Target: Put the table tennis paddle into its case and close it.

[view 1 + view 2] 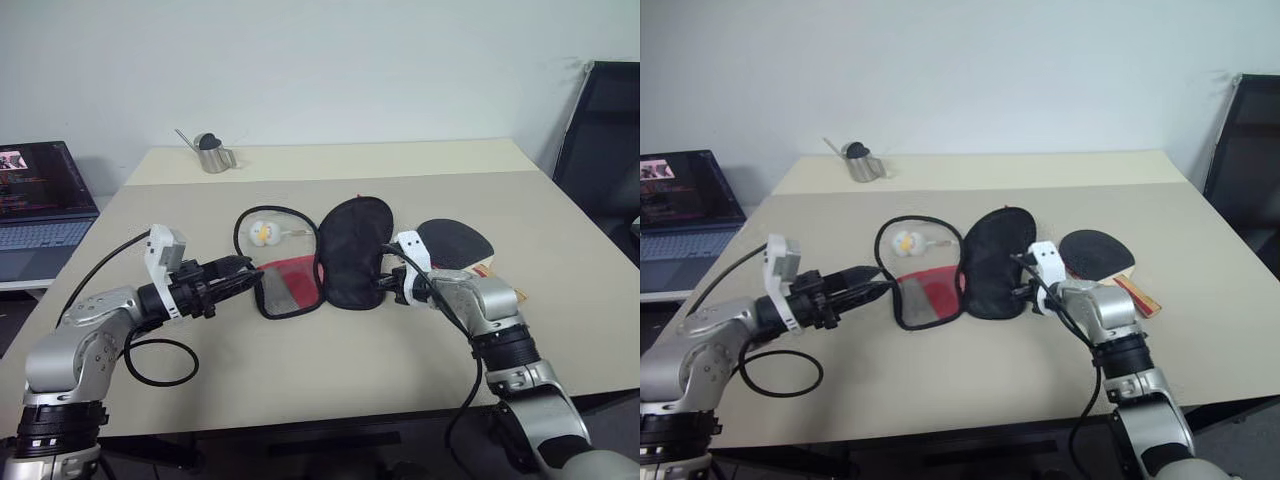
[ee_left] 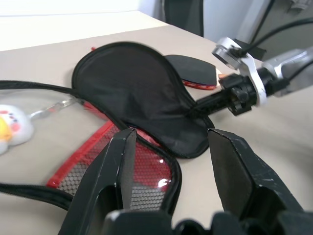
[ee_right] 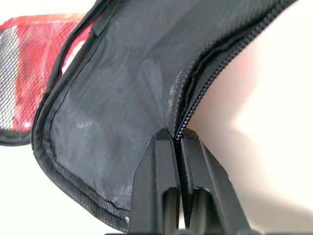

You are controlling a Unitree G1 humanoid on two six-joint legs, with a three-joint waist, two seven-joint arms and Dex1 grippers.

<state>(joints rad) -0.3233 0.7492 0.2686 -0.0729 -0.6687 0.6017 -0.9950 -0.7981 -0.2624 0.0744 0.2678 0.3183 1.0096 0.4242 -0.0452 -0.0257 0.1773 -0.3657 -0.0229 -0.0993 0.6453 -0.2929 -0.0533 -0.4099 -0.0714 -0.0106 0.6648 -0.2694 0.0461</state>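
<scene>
Desk [image 1: 330, 380]: beige, carries everything. Case [image 1: 352, 250] lies open mid-desk; black half lies almost flat, mesh-and-red half flat to its left. Paddle [image 1: 455, 240] lies just right of the case, handle mostly hidden behind the right arm. Left hand [image 1: 250, 272] hovers at the mesh half's left edge, fingers about half apart, gripping nothing. Right hand [image 3: 178, 142] is pinched tight on the black half's zip rim. Plush charm [image 1: 262, 233] rests inside the mesh half; detail unclear.

The open case [image 1: 320, 255] lies across the worktop [image 1: 330, 375] middle, with the right tool [image 1: 388, 286] pinching its rim and the paddle [image 1: 455, 240] just behind. Bare worktop runs along the near edge; a metal pitcher [image 1: 212, 153] stands at the far left.
</scene>
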